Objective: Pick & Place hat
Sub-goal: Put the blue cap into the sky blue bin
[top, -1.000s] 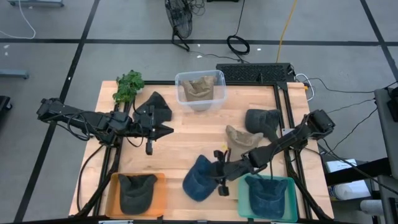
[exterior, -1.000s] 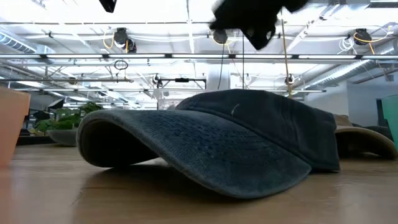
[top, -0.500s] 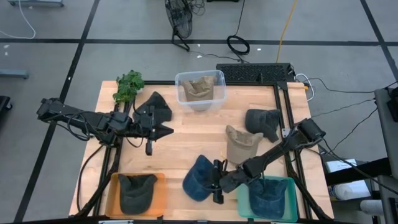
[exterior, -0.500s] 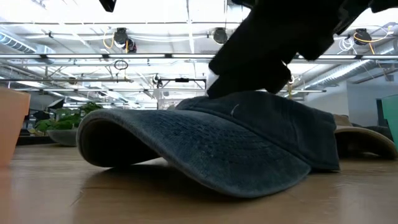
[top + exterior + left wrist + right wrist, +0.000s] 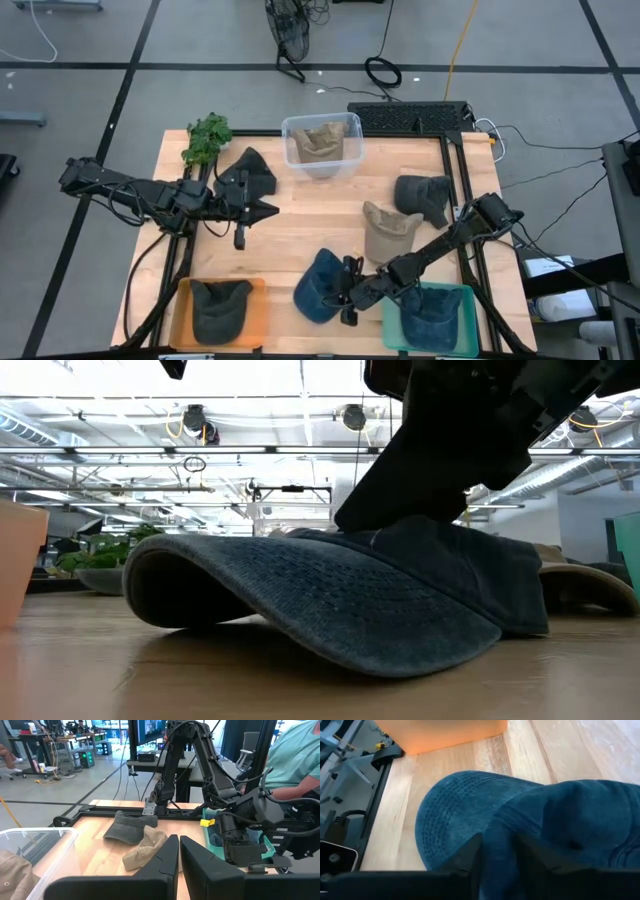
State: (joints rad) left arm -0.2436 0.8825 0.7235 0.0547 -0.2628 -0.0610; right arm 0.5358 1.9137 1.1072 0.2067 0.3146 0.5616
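A blue cap lies near the table's near edge, resting on its brim edge and crown rim. My right gripper is down on its crown, fingers open with crown cloth between them. My left gripper waits shut over the table's left part, beside a black hat, touching nothing. My right gripper meets the blue cap's crown from above, slanting in from the table's right. Its open fingers stand on either side of a ridge of crown cloth. The crown is dented under the gripper. The cap lies on the table.
An orange tray holds a dark hat and a teal tray a blue one, both at the near edge. A clear bin holds a tan hat. A tan hat, a grey hat and a green plant lie around.
My right gripper has come down from above the blue cap onto its crown. The crown has sunk a little under it; the brim has stayed where it was.
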